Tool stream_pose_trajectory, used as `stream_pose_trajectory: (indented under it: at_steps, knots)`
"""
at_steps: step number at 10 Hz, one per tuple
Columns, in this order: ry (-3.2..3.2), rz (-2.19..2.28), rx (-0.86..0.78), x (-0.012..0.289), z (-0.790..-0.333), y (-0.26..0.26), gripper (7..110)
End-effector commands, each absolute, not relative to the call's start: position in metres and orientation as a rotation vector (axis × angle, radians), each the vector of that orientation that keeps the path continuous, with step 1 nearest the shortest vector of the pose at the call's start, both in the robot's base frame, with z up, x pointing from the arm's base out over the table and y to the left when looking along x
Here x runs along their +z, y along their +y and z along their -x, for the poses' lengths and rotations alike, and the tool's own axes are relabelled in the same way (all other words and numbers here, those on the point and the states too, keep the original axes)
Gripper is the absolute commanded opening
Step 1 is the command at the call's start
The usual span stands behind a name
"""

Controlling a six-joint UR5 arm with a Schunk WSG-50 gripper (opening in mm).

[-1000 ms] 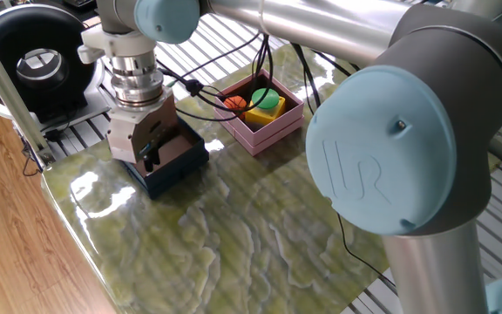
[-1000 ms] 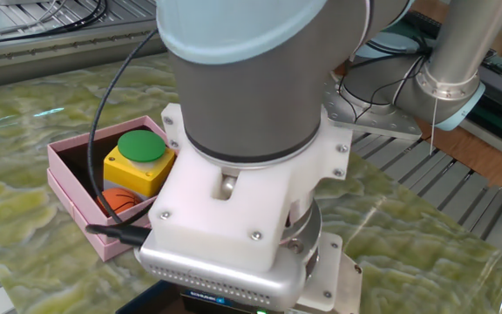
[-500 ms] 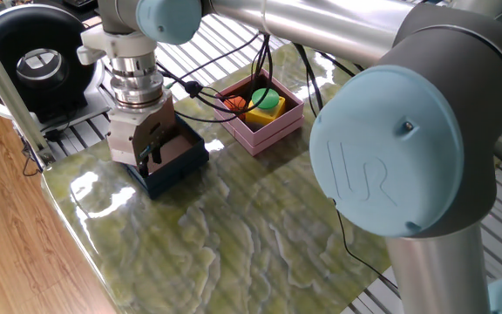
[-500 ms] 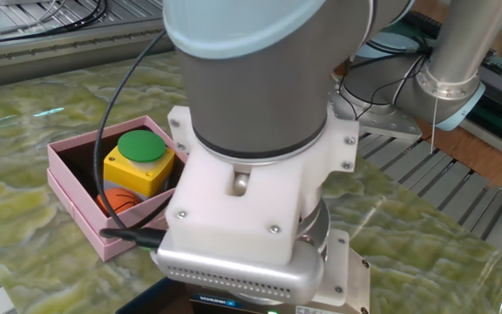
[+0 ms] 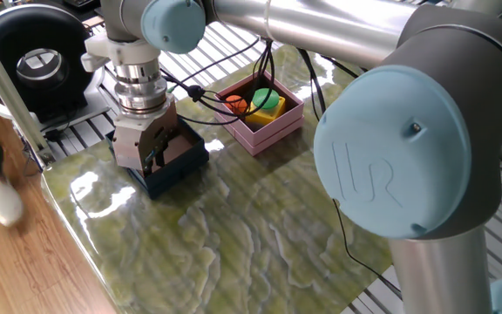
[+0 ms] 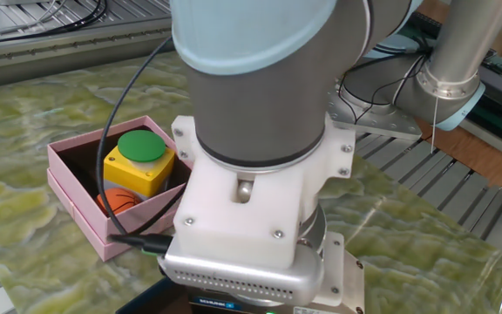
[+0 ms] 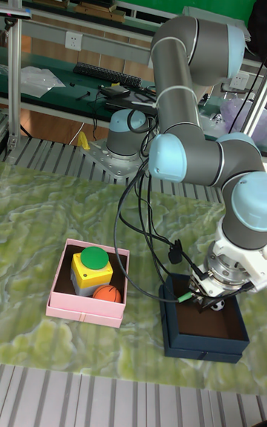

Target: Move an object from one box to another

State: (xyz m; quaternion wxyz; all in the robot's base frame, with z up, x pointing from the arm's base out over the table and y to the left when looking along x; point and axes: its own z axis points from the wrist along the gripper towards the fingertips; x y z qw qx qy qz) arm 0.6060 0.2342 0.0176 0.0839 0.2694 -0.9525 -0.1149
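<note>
- Two boxes on the green marbled bench, and the tool sits low over the navy box, right above its brownish floor.
- In the tall view there's a small pale thing with dark spots at the tool's tips, a little soccer ball. Can't tell if the fingers are clamped on it or loose.
- In one fixed view the tool's body blocks most of the navy box; only the near wall and a corner of floor show.
- In the other fixed view the arm's wrist fills the middle of the shot and the tool's body shows below it, with the navy box mostly out of frame.
- The pink box sits off to the tool's side, apart from the navy one. Inside: a yellow block with a green round button on top, and an orange ball touching it.
- A black cable loops down from the arm to a plug beside the tool, hanging between the two boxes.
- Past the bench edge beyond the tool there's a black round device on the slatted metal frame.
</note>
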Motion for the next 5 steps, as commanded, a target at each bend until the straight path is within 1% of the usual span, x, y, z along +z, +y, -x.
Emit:
stream_pose_trajectory:
  at_steps: [1,5]
  knots:
    - [-2.847,-0.805,-0.375,0.0167,-0.6061,0.2397,44]
    - [-2.858,-0.798,-0.381,0.0101,-0.6060,0.2466,44]
